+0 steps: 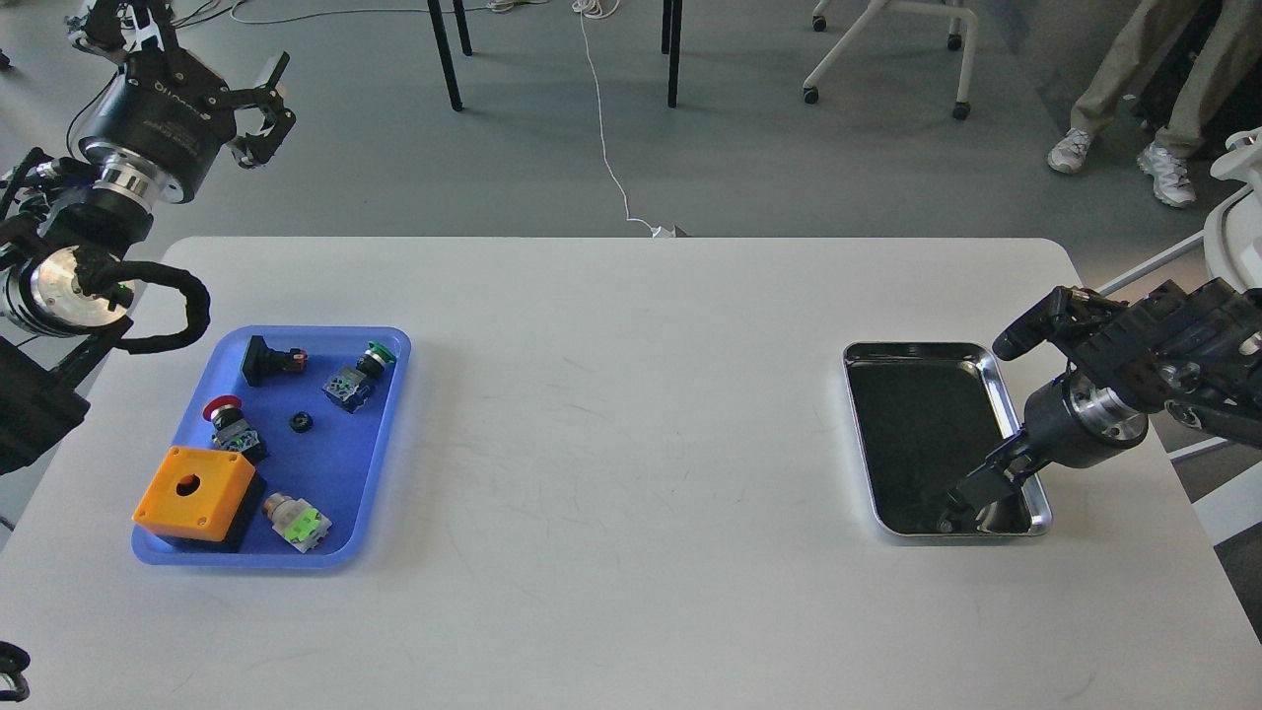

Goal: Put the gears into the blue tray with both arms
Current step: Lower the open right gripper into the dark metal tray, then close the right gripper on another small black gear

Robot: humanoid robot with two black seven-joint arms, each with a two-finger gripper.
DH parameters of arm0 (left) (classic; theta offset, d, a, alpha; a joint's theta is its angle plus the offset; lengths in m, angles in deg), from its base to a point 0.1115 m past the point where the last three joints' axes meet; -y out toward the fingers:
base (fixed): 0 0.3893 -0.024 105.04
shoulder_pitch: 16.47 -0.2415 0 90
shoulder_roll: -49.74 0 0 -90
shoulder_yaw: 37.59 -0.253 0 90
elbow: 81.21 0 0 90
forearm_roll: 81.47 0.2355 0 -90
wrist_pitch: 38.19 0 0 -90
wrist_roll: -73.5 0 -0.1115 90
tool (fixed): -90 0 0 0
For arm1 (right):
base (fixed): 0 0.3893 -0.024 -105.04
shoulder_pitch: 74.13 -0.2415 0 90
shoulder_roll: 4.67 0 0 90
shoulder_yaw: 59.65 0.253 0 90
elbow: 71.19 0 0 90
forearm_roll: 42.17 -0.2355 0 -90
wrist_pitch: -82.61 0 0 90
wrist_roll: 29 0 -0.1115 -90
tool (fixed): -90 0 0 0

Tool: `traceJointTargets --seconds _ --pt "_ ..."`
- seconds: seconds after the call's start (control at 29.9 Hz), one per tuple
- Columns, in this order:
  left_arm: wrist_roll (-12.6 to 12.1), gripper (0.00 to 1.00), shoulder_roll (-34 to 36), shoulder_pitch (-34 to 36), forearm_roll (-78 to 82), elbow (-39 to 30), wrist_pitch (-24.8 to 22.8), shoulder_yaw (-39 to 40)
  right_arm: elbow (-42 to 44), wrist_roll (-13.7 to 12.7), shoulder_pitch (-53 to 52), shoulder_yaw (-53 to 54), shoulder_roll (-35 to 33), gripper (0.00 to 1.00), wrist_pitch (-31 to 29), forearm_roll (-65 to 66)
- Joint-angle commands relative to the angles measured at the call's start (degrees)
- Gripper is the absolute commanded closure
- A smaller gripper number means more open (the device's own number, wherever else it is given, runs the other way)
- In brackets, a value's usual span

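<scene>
Gear: one small black toothed wheel (301, 422) lies in the blue tray (386, 434), at the left of the frame.
Second gear: hidden; I judge it lies under the right gripper.
Right gripper (971, 496): tip down in the lower corner of the silver tray (996, 380); I cannot tell its grip.
Left gripper (258, 108): upper left, spread, holding nothing.
Advice: close slowly, the shiny metal is slippery.
Materials: blue tray of matte plastic, rounded corners.

Grey floor (789, 168), black table legs (446, 54)
</scene>
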Motion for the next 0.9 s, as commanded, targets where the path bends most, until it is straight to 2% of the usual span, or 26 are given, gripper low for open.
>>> traceJointTargets --seconds 0.0,0.17,0.47,0.87 --pt "0.0 0.02 -0.09 -0.01 0.0 0.01 0.0 -0.02 -0.02 0.0 0.37 0.13 0.31 0.26 0.72 -0.29" --pt "0.0 0.02 -0.09 -0.27 0.0 0.01 -0.08 -0.02 -0.01 0.0 0.9 0.13 2.25 0.34 0.73 -0.47" --pt "0.0 0.02 0.09 -0.62 0.0 0.01 -0.35 -0.02 1.22 0.0 2.3 -0.04 4.71 0.4 0.73 -0.47" --pt "0.0 0.02 0.09 -0.71 0.0 0.01 -0.43 -0.02 1.22 0.0 2.3 -0.13 4.27 0.41 0.73 -0.29"
